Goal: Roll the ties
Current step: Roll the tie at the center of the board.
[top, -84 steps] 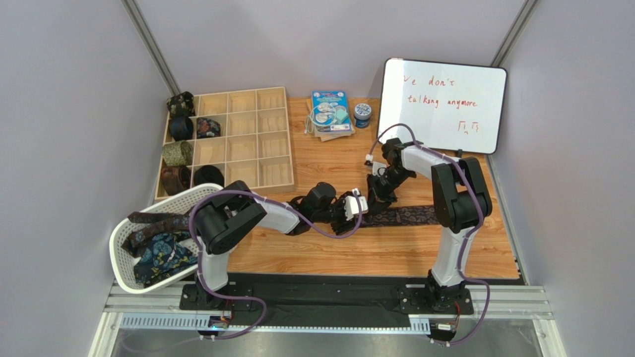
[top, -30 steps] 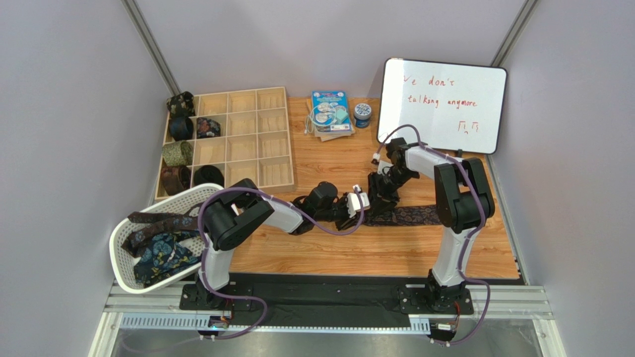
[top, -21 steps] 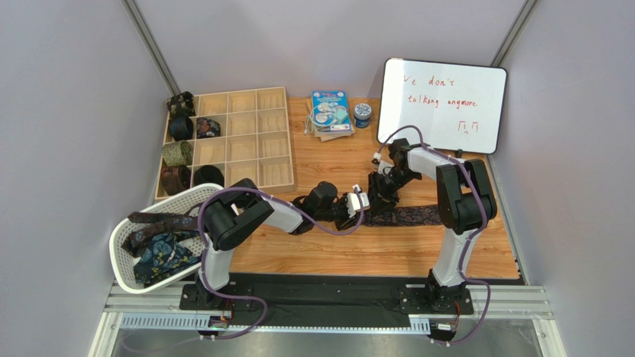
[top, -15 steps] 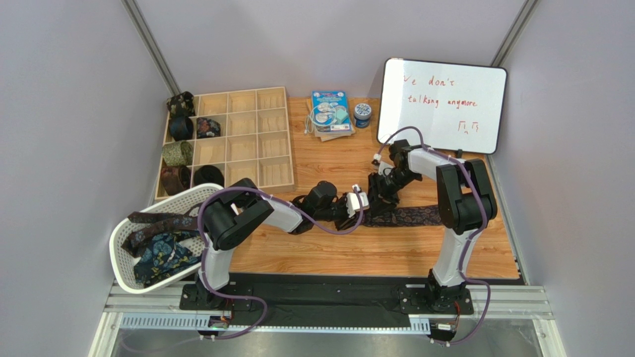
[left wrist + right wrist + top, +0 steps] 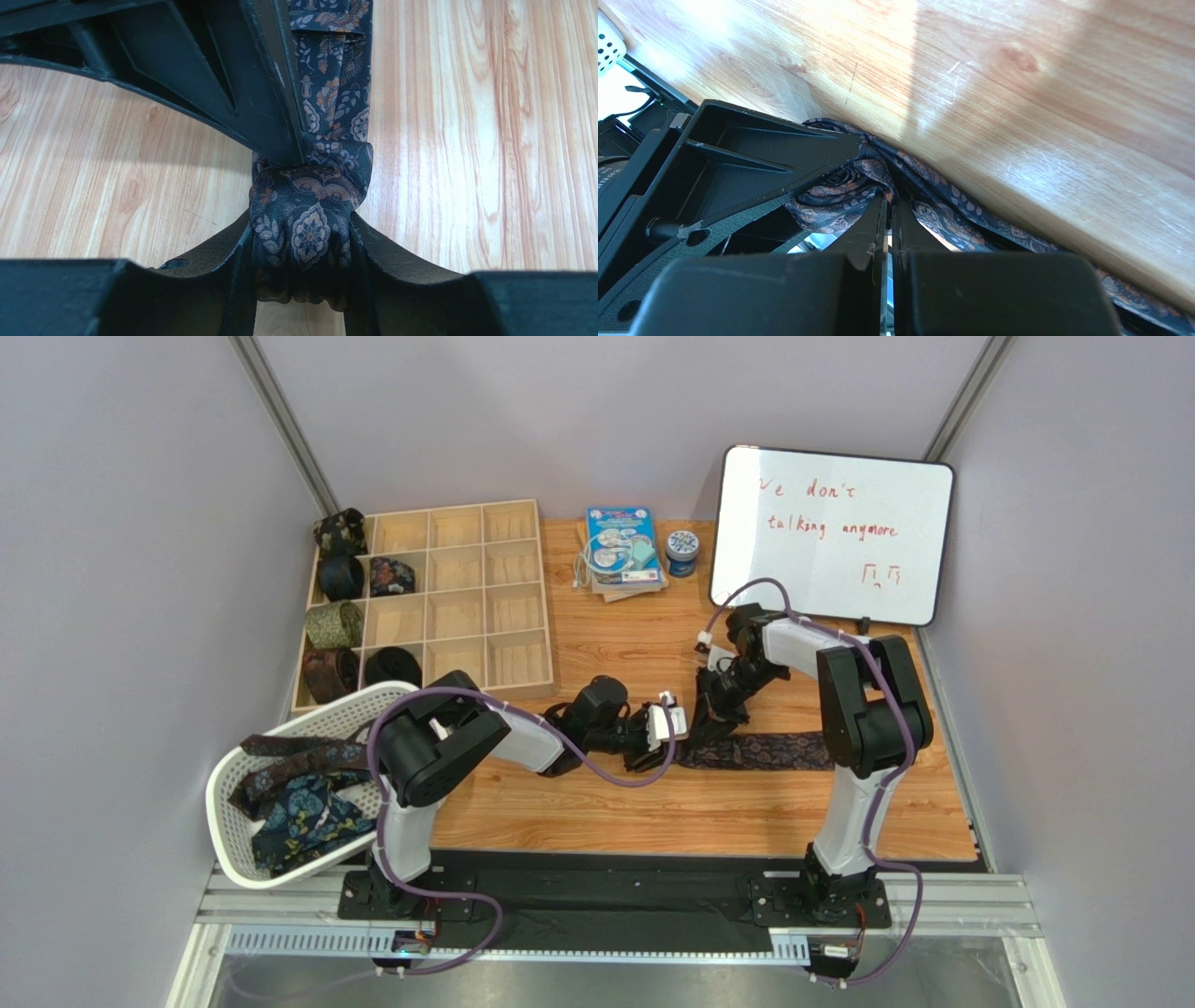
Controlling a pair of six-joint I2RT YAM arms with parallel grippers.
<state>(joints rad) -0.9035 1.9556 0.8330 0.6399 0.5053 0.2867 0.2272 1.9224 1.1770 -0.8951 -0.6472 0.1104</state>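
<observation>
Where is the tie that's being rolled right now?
In the top view, the tie lies on the table right of centre, its rolled end in the left gripper, next to the right gripper, its flat length trailing rightward.

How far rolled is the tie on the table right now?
Partly rolled. One end of the tie is a small coil held in the left gripper; the rest lies flat along the table.
</observation>
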